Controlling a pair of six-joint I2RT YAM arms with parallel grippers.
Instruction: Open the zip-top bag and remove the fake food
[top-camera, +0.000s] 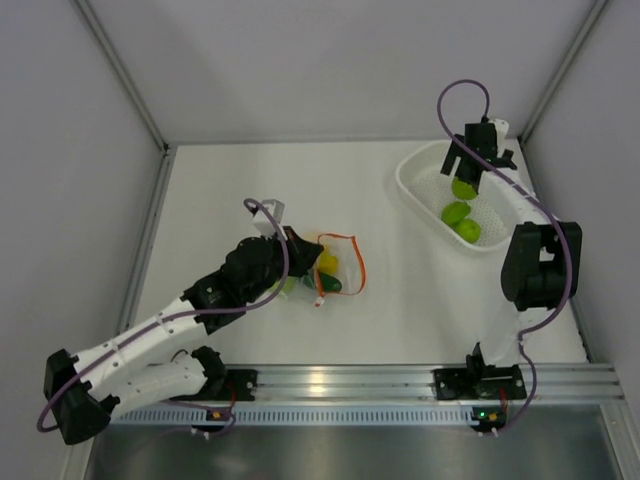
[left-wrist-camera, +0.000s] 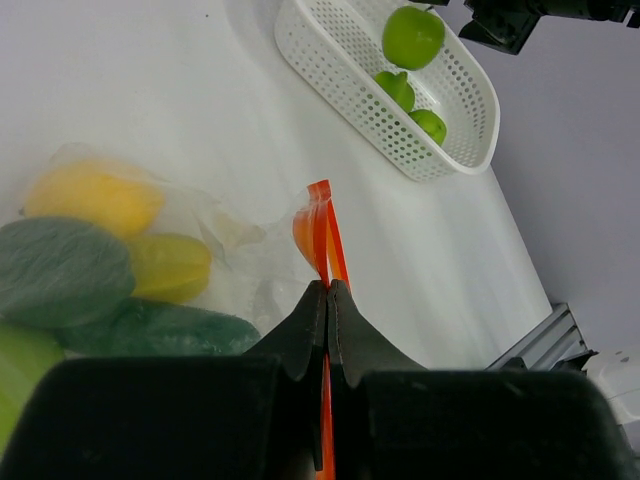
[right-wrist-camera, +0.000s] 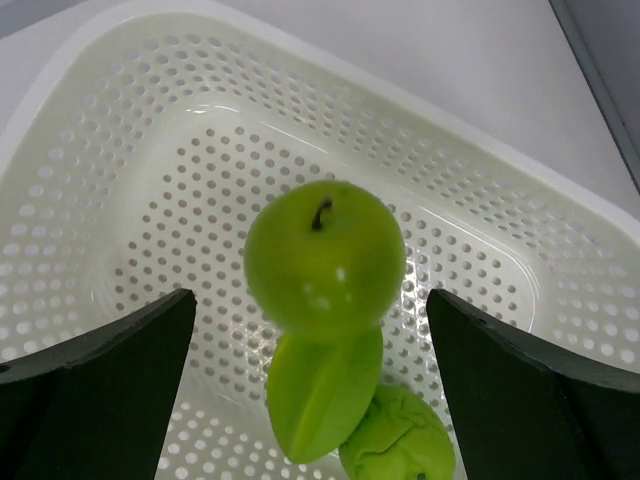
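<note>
The zip-top bag (top-camera: 338, 264) lies on the table left of centre, its orange-red zip strip (left-wrist-camera: 322, 214) standing up. My left gripper (left-wrist-camera: 328, 290) is shut on that strip; it also shows in the top view (top-camera: 300, 243). Inside the bag lie a yellow fruit (left-wrist-camera: 95, 197), a second yellow piece (left-wrist-camera: 168, 266), a dark-green one (left-wrist-camera: 60, 270) and a cucumber (left-wrist-camera: 170, 330). My right gripper (right-wrist-camera: 310, 295) is open over the white basket (top-camera: 418, 186). A light-green apple (right-wrist-camera: 325, 255) hangs blurred between its spread fingers, touching neither.
Two more light-green pieces (right-wrist-camera: 322, 390) (right-wrist-camera: 398, 445) lie on the basket's floor. The perforated basket (left-wrist-camera: 330, 70) stands at the back right near the right wall. Grey walls close the table on three sides; a metal rail (top-camera: 330, 380) runs along the near edge.
</note>
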